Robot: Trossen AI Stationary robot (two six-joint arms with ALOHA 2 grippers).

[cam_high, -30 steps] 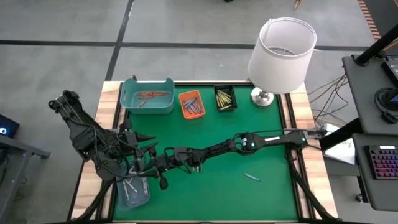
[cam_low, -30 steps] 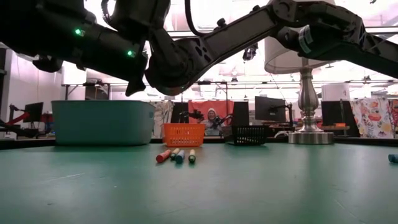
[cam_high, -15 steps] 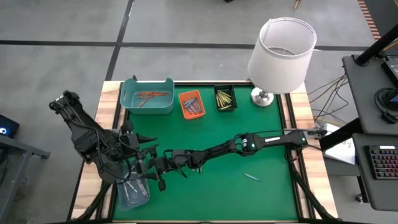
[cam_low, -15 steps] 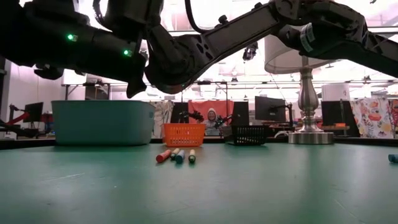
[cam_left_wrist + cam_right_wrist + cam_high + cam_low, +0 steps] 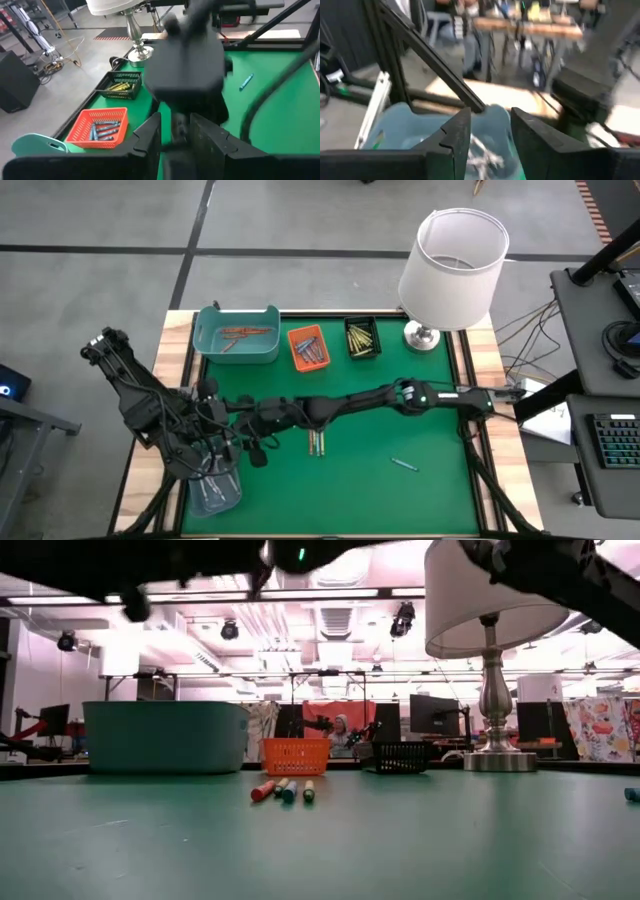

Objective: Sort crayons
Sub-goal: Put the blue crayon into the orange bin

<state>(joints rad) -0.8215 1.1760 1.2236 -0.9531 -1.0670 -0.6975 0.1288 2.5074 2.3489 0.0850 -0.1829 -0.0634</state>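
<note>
A few crayons (image 5: 316,442) lie side by side on the green mat, and in the low view (image 5: 283,790) they show red, pale, blue and yellow-green. A single blue crayon (image 5: 403,463) lies farther right. At the near left corner is a clear tray (image 5: 213,490) with silvery crayons (image 5: 482,152) in it. My left gripper (image 5: 222,452) is well above the table. My right gripper (image 5: 487,130) stands open and level above the tray, reaching in from the right (image 5: 235,420), with nothing between its fingers. My left gripper is part open in the air, coming slantwise from the far left. In its wrist view my dark right arm shows beyond the two fingers. Whether the tray's bottom rests on the table cannot be told.
Along the far edge stand a teal tray (image 5: 238,333) with red and orange crayons, an orange tray (image 5: 307,347) with blue ones and a black tray (image 5: 362,338) with yellow-green ones. A lamp (image 5: 452,265) stands at the far right. The right arm (image 5: 400,396) spans the mat's middle.
My right gripper has tipped from slanting down to nearly level. In the low view both arms have gone up nearly out of the picture. The crayons on the mat have stayed where they were.
</note>
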